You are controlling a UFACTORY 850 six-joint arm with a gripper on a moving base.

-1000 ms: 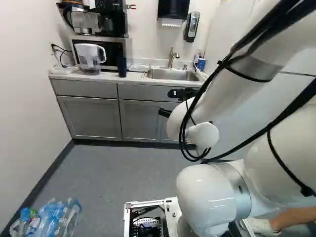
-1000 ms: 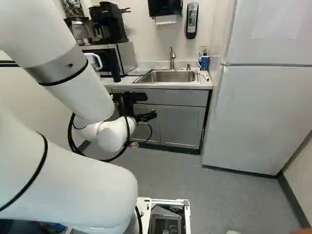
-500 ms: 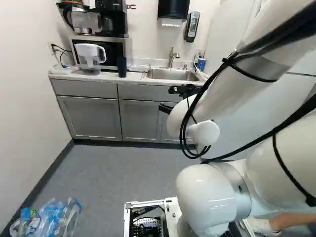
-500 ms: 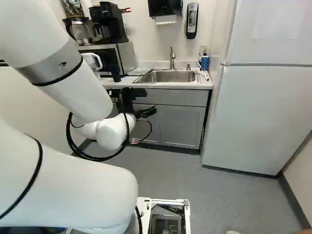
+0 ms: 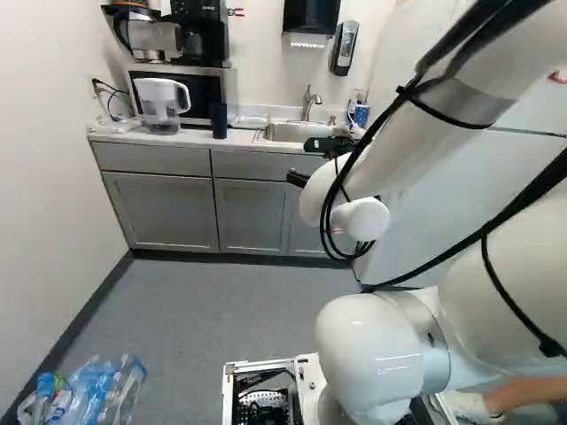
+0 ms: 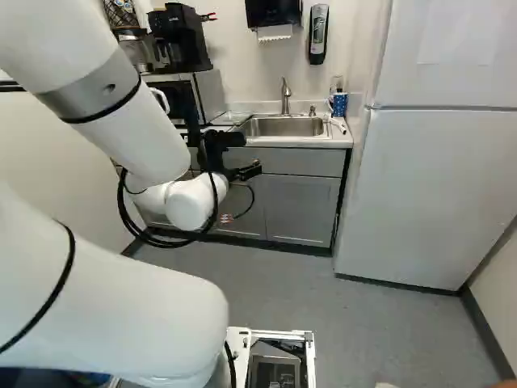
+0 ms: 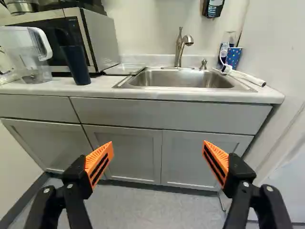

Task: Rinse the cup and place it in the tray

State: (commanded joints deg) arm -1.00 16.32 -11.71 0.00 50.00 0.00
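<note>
Wrist view has the gripper (image 6: 247, 171) with its two fingers spread wide, the orange pads (image 7: 99, 163) well apart and facing one another, and the grey cabinets (image 7: 183, 117) straight ahead. Beyond the fingers and above them runs the pale counter (image 7: 157, 94), with the steel sink (image 7: 183, 80) set into it ahead of the hand and the faucet (image 7: 179, 47) upright at the back of the basin. To the hand's left and ahead, the dark blue cup (image 7: 76, 66) stands on the counter, between the clear pitcher (image 7: 29, 53) and the flat clear tray (image 7: 125, 69). That tray lies just beside the sink, with the microwave (image 7: 99, 40) near it. To the hand's right and ahead, a dotted blue cup (image 7: 233, 57) stands behind the sink's far corner; beside it a white-handled tool (image 7: 248, 78) lies across the corner. Which cup is to be rinsed, I cannot tell. Farther right of the hand rises the white fridge (image 6: 436, 178), while plastic bottles (image 5: 93, 390) sit on the floor, well to the left, behind the hand.
</note>
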